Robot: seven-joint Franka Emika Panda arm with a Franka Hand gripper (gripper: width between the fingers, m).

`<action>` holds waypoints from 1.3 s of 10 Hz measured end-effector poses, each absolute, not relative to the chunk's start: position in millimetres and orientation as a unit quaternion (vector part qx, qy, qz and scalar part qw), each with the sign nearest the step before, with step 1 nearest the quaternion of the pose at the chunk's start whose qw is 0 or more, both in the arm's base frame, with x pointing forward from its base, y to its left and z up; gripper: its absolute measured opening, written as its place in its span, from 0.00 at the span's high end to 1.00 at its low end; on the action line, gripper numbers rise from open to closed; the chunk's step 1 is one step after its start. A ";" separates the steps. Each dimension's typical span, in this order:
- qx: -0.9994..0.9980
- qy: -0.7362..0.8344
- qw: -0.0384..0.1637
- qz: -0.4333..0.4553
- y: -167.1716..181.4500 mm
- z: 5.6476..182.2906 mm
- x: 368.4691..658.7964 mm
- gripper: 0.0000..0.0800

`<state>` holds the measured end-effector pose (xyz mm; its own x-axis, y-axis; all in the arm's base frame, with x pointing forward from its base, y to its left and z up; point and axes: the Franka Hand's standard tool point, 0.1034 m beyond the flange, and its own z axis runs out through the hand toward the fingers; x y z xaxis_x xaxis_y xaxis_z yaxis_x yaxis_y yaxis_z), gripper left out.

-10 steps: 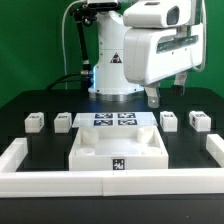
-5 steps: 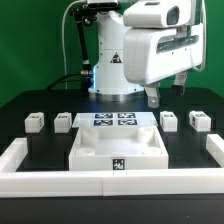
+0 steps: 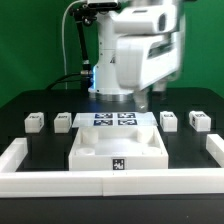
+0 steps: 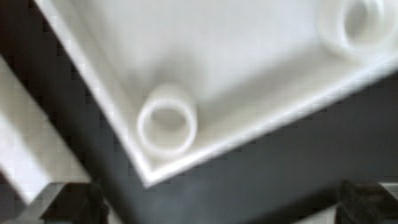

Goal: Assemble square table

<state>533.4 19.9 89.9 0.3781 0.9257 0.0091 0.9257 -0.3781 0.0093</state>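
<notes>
A corner of the square table [image 4: 267,70] fills the blurred view, its raised rim lying over the dark tabletop [image 4: 285,170]. One round socket [image 4: 166,122] sits just inside that corner. The gripper [image 4: 210,205] shows beyond it, dark fingertips [image 4: 54,200] spread wide.

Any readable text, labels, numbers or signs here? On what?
No readable words, brands or numbers in either view.
Square table slab: one black-and-white tag on its front edge, a pattern, not text.
Marker board: four such tags, no text.
Legs: tags too small to read.
Wrist view: blurred, no marks seen.
</notes>
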 end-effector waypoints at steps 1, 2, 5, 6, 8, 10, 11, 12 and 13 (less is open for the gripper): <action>0.806 0.592 0.000 -0.006 13.7 84.6 523.7 0.19; 0.782 0.623 0.005 -0.013 10.7 82.7 520.0 0.19; 0.785 0.620 0.002 -0.017 7.3 79.8 514.2 0.19; 0.785 0.620 0.002 -0.018 7.3 79.5 514.0 0.19; 0.752 0.659 0.008 -0.008 9.4 75.2 510.4 0.19; 0.721 0.693 0.002 -0.016 10.8 66.3 494.6 0.19; 0.718 0.696 0.000 -0.020 9.9 63.7 491.1 0.19; 0.719 0.694 0.000 -0.019 9.9 64.1 491.8 0.19; 0.719 0.694 0.000 -0.019 9.9 63.8 491.6 0.19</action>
